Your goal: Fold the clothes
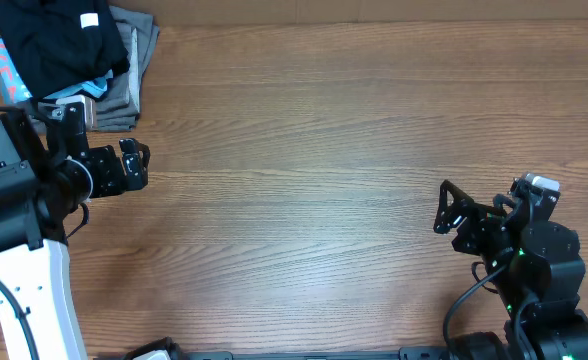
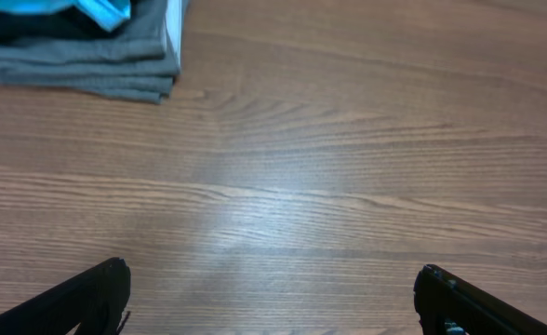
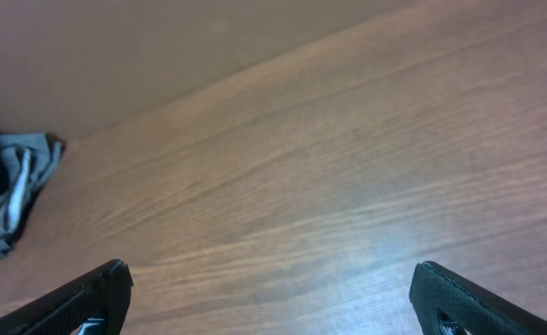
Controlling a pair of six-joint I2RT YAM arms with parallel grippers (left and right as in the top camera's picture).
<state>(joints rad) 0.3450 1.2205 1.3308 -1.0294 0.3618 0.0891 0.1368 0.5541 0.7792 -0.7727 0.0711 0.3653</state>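
Note:
A stack of folded clothes (image 1: 84, 55) sits at the table's far left corner: a black garment on top, grey and light blue ones beneath. Its grey edge shows in the left wrist view (image 2: 97, 65) and, small, in the right wrist view (image 3: 13, 191). My left gripper (image 1: 134, 165) is open and empty, just below and right of the stack, above bare table. My right gripper (image 1: 452, 210) is open and empty at the right side, far from the clothes.
The wooden table (image 1: 324, 150) spans the whole view. A patterned blue-and-red cloth (image 1: 9, 70) peeks out at the stack's left edge.

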